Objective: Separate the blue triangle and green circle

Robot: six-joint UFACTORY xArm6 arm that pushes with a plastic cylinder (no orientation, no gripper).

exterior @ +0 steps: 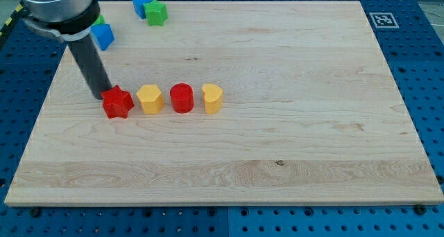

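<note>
My tip (102, 96) sits in the left half of the wooden board (291, 126), touching or just at the upper-left edge of the red star (118, 102). No jaws on this rig, just a plain rod, so nothing is released or grasped.

A row runs from the tip toward the view's right: red star, yellow hexagon (150, 98), red cylinder (182, 98), yellow heart (212, 98), close together but apart.

Task things are near the board's top-left corner. The blue triangle (103, 36) lies by the left edge, just right of the arm. A sliver of green (100, 19) shows just above it, mostly hidden by the arm; likely the green circle, shape cannot be told. They look touching or nearly so.

Farther right on the top edge, a blue block (142, 3) touches a green star (157, 12). Blue pegboard table (409, 29) surrounds the board, with a marker tag (382, 19) off the top-right corner.
</note>
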